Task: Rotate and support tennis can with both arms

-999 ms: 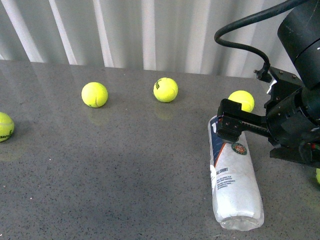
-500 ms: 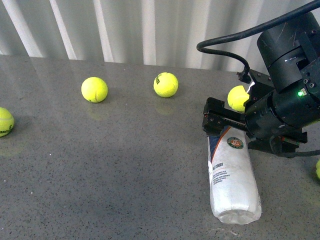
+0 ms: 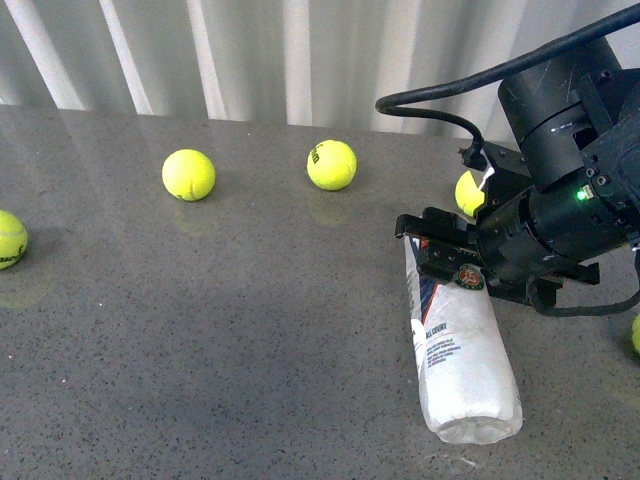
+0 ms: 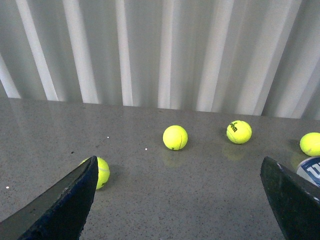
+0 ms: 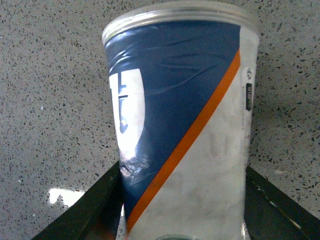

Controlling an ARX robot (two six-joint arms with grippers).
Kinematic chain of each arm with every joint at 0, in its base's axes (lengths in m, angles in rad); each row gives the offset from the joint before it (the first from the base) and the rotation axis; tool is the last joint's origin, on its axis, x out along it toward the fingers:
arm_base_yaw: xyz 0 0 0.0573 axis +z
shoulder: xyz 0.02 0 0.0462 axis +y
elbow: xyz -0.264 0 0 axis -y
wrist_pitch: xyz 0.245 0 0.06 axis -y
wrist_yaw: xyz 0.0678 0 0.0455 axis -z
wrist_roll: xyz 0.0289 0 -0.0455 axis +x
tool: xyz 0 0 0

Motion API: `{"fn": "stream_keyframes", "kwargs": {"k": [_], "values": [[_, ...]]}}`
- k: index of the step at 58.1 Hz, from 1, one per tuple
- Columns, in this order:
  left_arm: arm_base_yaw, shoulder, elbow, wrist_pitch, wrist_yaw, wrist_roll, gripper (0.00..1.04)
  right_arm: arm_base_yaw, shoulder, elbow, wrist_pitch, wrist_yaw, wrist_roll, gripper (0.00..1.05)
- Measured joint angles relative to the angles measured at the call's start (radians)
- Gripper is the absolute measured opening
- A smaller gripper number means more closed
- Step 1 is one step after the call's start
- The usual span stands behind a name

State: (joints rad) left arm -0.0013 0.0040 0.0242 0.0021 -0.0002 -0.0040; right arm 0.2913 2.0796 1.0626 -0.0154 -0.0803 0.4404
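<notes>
The tennis can (image 3: 455, 350) lies on the grey table, navy-labelled end away from me and frosted clear end near the front edge. My right gripper (image 3: 440, 255) is shut on the can's far end, its black arm (image 3: 565, 190) reaching in from the right. In the right wrist view both fingers (image 5: 85, 215) press the sides of the tennis can (image 5: 185, 125), whose metal rim, navy label and orange stripe show. My left gripper (image 4: 180, 200) is open over bare table with nothing between its fingers (image 4: 65, 200). An edge of the tennis can (image 4: 311, 169) shows beside it.
Yellow-green tennis balls lie loose on the table: one (image 3: 188, 175) at mid left, one (image 3: 331, 165) at centre back, one (image 3: 5, 240) at the left edge, one (image 3: 466, 192) half hidden behind the right arm. A ribbed white wall (image 3: 300, 50) closes the back.
The right arm has swung further left into view, carrying the can's far end a little leftward. The can's near end has stayed on the table.
</notes>
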Motion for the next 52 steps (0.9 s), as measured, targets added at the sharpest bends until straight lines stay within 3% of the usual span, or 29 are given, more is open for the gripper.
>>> {"fn": "stream_keyframes", "kwargs": {"k": [9, 32, 41, 52], "values": [[0.000, 0.000, 0.000, 0.000, 0.000, 0.000, 0.98, -0.003, -0.003, 0.000, -0.002, 0.008, -0.013, 0.39], [0.000, 0.000, 0.000, 0.000, 0.000, 0.000, 0.98, 0.011, -0.087, -0.022, -0.026, 0.082, -0.087, 0.18], [0.000, 0.000, 0.000, 0.000, 0.000, 0.000, 0.98, 0.048, -0.176, -0.064, 0.039, 0.271, -0.299, 0.12], [0.000, 0.000, 0.000, 0.000, 0.000, 0.000, 0.98, 0.083, -0.248, -0.167, 0.236, 0.337, -0.580, 0.11]]}}
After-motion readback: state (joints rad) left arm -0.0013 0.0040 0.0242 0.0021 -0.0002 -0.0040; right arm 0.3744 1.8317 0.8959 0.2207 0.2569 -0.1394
